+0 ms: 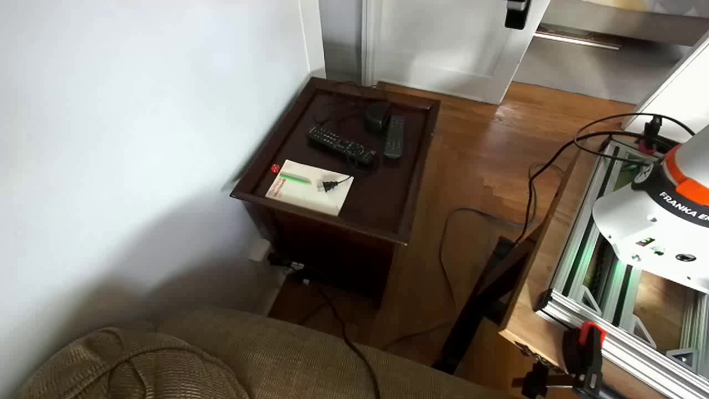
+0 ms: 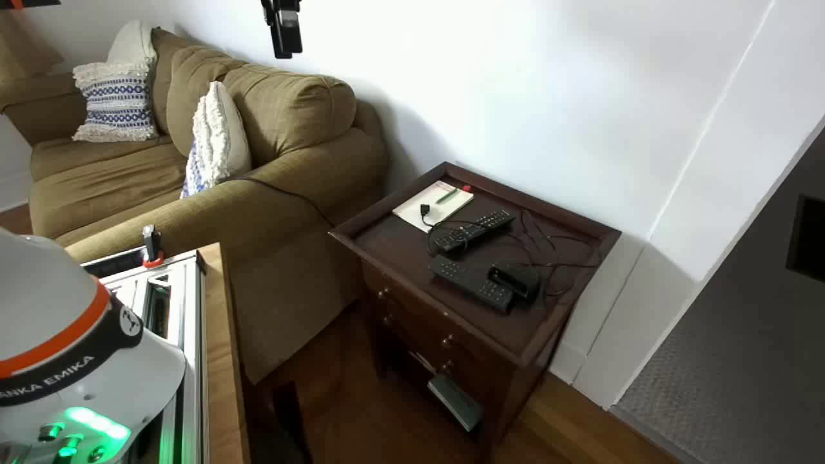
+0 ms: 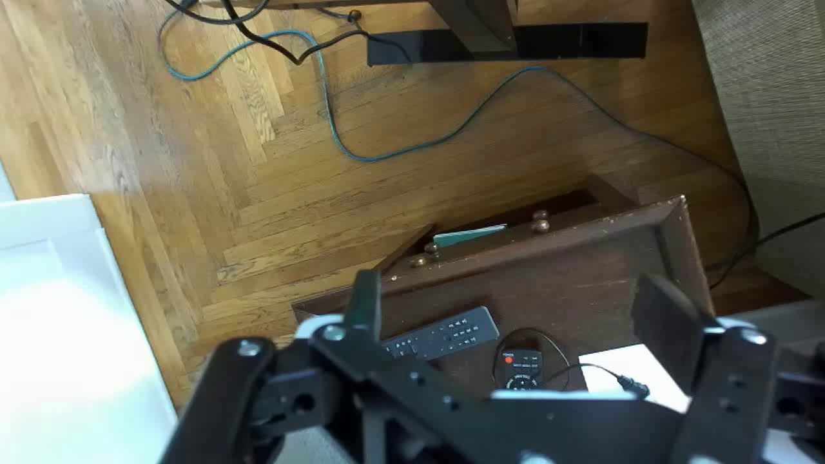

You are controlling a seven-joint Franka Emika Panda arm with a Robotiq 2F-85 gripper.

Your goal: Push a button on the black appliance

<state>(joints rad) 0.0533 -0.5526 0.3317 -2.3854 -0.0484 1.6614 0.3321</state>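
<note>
Button-covered remote [image 1: 339, 144], lying near the middle of the bench [image 1: 379, 205], is most likely the black appliance you are after, with a red button [image 3: 508, 359] at its end nearer the drawer edge; the slim remote [image 2: 467, 283] beside that edge could also be meant. Your pincer [image 3: 508, 299] stands wide with nothing in it, high and well apart from the bench, so I take you to be at the approach, the press not yet made. Next, you want to come in over the drawer edge, narrow the pincer to one blunt tip, and lower it straight onto a single button. Press lightly, as the remote may slide, and keep clear of the plug cord [image 3: 634, 387] looping about that same end.
</note>
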